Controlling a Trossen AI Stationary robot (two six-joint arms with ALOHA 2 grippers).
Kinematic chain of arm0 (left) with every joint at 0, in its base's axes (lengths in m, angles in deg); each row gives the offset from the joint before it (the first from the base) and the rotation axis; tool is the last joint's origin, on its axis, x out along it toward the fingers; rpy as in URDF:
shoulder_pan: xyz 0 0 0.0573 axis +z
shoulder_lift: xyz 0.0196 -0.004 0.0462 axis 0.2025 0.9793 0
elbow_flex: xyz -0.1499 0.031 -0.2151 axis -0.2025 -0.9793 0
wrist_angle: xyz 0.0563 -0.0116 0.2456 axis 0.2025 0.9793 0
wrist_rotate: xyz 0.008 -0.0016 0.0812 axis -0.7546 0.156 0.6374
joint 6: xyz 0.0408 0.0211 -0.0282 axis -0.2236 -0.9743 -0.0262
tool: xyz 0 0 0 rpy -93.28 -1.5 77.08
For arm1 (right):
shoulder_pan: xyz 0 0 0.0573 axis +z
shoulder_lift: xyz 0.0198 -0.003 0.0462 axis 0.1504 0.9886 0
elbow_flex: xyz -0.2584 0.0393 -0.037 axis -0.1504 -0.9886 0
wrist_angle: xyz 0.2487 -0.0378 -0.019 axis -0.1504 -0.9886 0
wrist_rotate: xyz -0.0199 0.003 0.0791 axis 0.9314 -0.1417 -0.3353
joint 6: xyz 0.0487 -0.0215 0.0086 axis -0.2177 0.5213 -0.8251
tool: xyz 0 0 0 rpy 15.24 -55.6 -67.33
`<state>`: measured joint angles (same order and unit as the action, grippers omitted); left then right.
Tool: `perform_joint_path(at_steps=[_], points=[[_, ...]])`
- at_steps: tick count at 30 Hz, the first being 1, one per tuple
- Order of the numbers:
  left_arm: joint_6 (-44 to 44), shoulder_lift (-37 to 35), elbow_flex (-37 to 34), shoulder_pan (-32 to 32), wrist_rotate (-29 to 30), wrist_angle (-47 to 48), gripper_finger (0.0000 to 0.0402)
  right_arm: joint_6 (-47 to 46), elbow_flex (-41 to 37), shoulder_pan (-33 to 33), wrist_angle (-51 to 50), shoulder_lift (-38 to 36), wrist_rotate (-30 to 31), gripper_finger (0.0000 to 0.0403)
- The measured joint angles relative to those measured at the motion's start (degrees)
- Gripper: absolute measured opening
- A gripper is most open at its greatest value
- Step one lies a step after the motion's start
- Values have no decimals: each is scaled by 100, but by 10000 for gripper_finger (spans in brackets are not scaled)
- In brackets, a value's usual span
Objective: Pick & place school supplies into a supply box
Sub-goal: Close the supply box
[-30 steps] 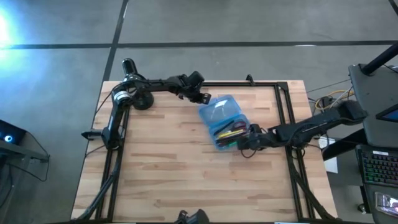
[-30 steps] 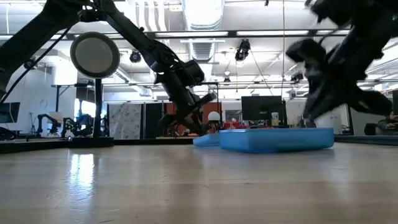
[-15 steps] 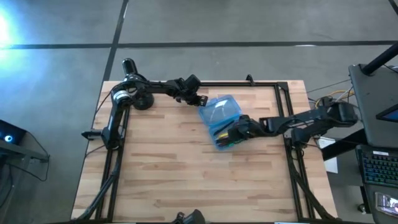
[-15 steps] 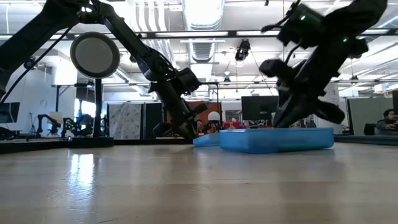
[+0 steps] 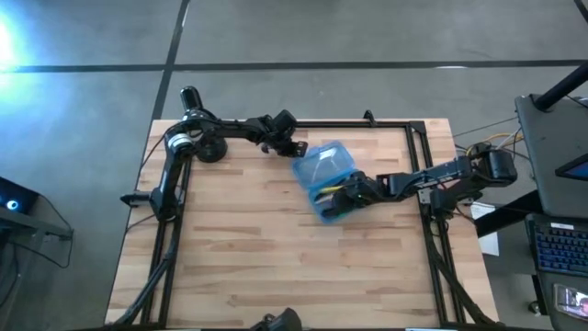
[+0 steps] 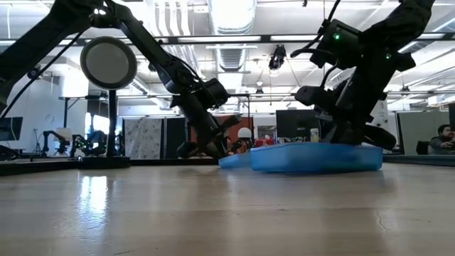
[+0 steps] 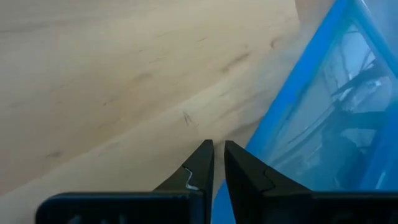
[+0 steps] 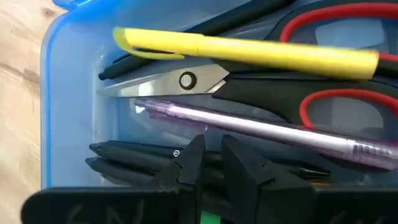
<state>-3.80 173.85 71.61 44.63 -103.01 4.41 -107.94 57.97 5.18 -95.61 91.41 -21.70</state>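
Observation:
The supply box [image 5: 322,210] is a translucent blue case lying open in the table's far middle, its lid [image 5: 323,164] flat on the table toward the far left. In its tray [image 8: 68,93] lie a yellow pen [image 8: 249,50], red-handled scissors [image 8: 336,106], a pale purple pen [image 8: 261,127] and black pens [image 8: 130,158]. My right gripper [image 5: 342,195] [image 8: 211,152] is shut and reaches into the tray from the table's right. My left gripper [image 5: 292,147] [image 7: 217,155] is shut, low over the table by the lid's far-left corner [image 7: 292,106]. My right gripper points its shut fingertips [image 8: 193,155] down into the tray, slanting in from the table's right, just over the black pens beside the purple pen. Whether they touch the pens, I cannot tell. My left gripper stands close beside the lid's edge; I cannot tell if it touches.
A black desk lamp [image 5: 209,150] with a round head [image 6: 108,62] stands at the table's far-left corner, behind my left arm. Black frame rails [image 5: 418,156] run along the table's sides. Bare wood [image 5: 276,267] stretches across the near half.
My right gripper has moved from just right of the box toward the table's left and down into the tray. My left gripper has dipped a little lower, staying by the lid.

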Motion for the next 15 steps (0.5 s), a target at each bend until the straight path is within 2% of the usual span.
perform_joint_path(at_steps=[4,9,11,15], points=[[43,-125,0,22,-439,-277,23,27,-13,0,-13,-48,-3,47],[57,-205,503,17,-868,-354,23,37,-13,-17,-22,-28,9,47],[-100,-205,698,-17,-671,-216,23,33,-13,-20,-22,-37,9,47],[-663,-207,1008,26,610,637,23,36,-17,-20,-22,-48,9,47]])
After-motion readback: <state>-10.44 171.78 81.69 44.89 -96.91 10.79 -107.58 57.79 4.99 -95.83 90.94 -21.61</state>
